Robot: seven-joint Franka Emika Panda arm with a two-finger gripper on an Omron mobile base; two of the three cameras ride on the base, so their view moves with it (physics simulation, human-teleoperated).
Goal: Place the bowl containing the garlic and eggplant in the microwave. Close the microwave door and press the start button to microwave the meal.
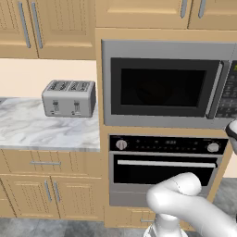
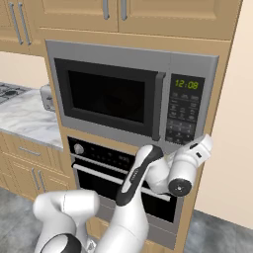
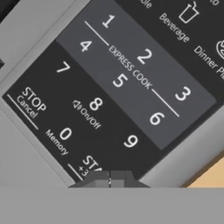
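With its door shut, the microwave sits in the cabinet above the black oven; my tool is pressed to the keypad at the start key (tips together, holding nothing); a toaster stands on the worktop.

Silver toaster on marble counter, black oven under wooden cabinets.
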